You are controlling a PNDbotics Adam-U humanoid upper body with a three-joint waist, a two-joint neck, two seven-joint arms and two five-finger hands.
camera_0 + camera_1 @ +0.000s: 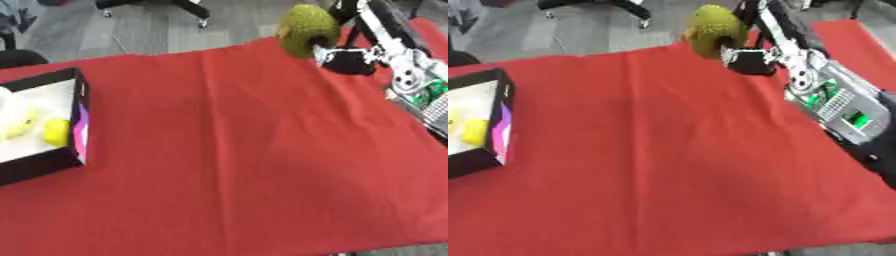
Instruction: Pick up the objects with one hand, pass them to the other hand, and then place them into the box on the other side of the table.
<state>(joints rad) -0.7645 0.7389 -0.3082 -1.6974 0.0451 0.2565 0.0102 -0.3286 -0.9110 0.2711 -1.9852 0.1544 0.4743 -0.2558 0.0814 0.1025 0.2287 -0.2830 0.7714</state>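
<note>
A round, bumpy yellow-green fruit (306,29) hangs over the table's far edge at the upper right. My right hand (347,61) is just below and to the right of it, black fingers curled against its right side and holding it up. The arm comes in from the right. A black box (45,77) with a white floor sits at the table's left edge. In it lie a yellow round fruit (55,131) and a paler yellow one (19,125). My left hand does not show in either view.
A red cloth (245,150) covers the whole table. My right forearm (837,102), with silver and green parts, lies over the table's right side. Beyond the far edge are grey floor and a chair's black base (179,6).
</note>
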